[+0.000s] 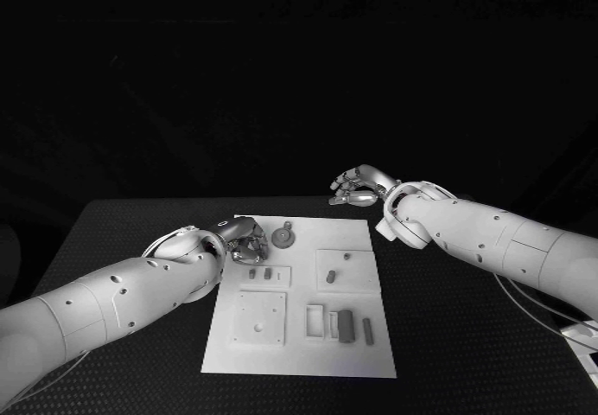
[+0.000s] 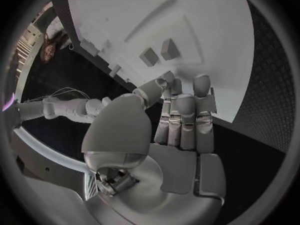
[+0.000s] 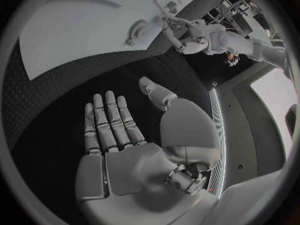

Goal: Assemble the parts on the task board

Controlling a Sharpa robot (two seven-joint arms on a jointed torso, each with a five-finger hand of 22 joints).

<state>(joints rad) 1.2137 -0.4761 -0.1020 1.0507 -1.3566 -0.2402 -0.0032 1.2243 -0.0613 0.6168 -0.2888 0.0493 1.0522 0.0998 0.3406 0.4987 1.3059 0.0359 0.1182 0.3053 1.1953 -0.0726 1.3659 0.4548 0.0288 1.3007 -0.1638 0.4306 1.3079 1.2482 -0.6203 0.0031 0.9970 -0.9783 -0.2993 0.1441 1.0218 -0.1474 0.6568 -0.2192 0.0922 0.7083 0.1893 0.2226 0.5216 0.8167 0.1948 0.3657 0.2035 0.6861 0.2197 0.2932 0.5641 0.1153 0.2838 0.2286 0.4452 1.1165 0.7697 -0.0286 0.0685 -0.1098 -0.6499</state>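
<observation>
The white board (image 1: 355, 346) sits mid-surface (image 1: 124, 233), small grey parts (image 1: 346, 322) lying in its recesses, with bare black room all around its edges. Left hand (image 1: 243, 242) hangs over the board's far-left corner, fingers (image 2: 186, 120) curled closed, most likely holding something. Right hand (image 1: 358, 188) floats past the far edge, fingers (image 3: 107, 120) spread and empty.

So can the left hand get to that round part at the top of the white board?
Probably yes. The left hand, most likely holding something, is at the task board's far left corner, with the round part right beside it and nothing between them.
</observation>
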